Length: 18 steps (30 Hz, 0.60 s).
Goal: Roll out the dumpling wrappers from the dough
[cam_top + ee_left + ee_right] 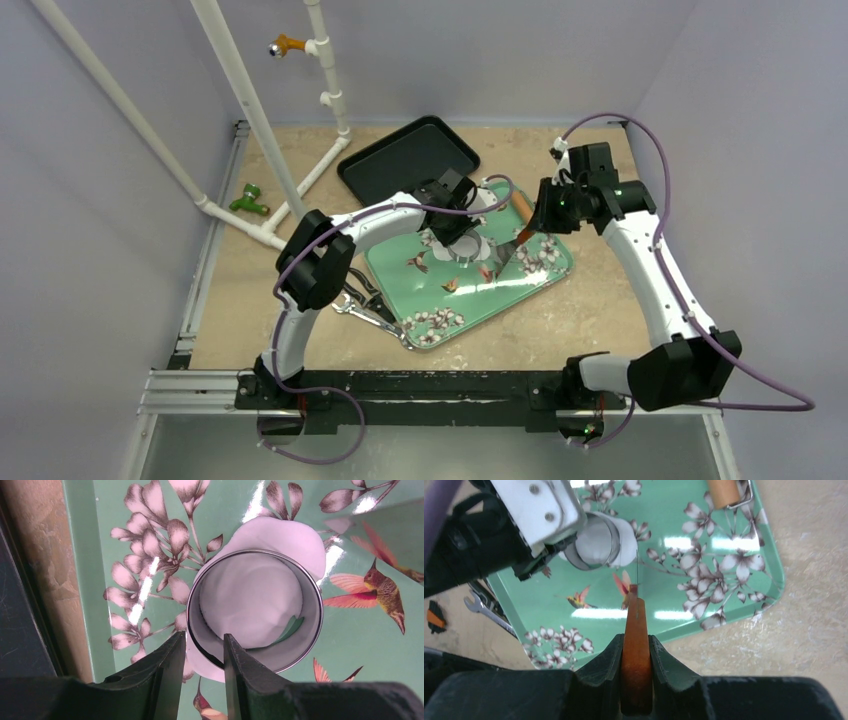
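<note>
Left end effector (202, 647) is open around the near wall of the ring cutter (272, 656), one finger outside the ring and one inside. The cutter sits on the rolled dough sheet (295, 540), toward the far middle of the green floral tray (350, 645) on the counter. The dumpling wrapper (250, 600) is the round enclosed by the ring. Spare dough sticks out on two opposite sides, but at one edge inside the ring a sliver of bare tray shows, so the round looks short there. Likely step: stamping, wrapper not yet freed. To do it well, press straight down with even weight, give a small twist, then lift without tilting. Nudging the ring toward the wider lobe first should give a full circle. Right end effector (636, 644) is closed on the wooden handle of a scraper (636, 620), its blade edge-on just right of the cutter. Whether its tip touches the tray cannot be told. Dough may stick in the ring.
</note>
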{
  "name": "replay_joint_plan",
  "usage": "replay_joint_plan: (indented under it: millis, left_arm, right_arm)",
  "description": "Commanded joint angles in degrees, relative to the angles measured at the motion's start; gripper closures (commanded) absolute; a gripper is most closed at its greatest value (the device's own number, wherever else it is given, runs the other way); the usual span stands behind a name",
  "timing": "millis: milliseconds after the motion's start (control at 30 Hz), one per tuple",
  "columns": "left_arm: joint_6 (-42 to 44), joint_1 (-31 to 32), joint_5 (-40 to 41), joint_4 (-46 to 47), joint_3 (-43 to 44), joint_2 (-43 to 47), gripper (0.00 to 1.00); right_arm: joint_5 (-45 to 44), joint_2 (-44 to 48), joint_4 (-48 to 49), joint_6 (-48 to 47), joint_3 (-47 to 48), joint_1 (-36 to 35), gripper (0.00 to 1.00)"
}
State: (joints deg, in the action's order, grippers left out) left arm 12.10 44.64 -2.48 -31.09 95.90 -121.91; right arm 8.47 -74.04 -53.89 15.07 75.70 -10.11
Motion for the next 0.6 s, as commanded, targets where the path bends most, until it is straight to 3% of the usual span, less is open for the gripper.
replay_joint_plan:
  millis: [0, 200, 567]
  left_arm:
    - [-1.68, -0.59, 1.67, -2.43, 0.92, 1.47, 0.67]
    - [-1.77, -0.68, 2.00, -2.17, 0.96, 1.76, 0.68]
    - [-3.43, -0.79, 2.28, -1.75, 1.82, 0.94, 0.69]
  right_arm:
    - [5.59, 2.71, -3.21, -2.67, -1.71, -0.09, 1.00]
    - [11.59, 2.71, 2.01, 1.16, -5.30, -0.12, 1.00]
    - [7.70, 3.78, 10.16, 7.71, -11.51, -0.10, 1.00]
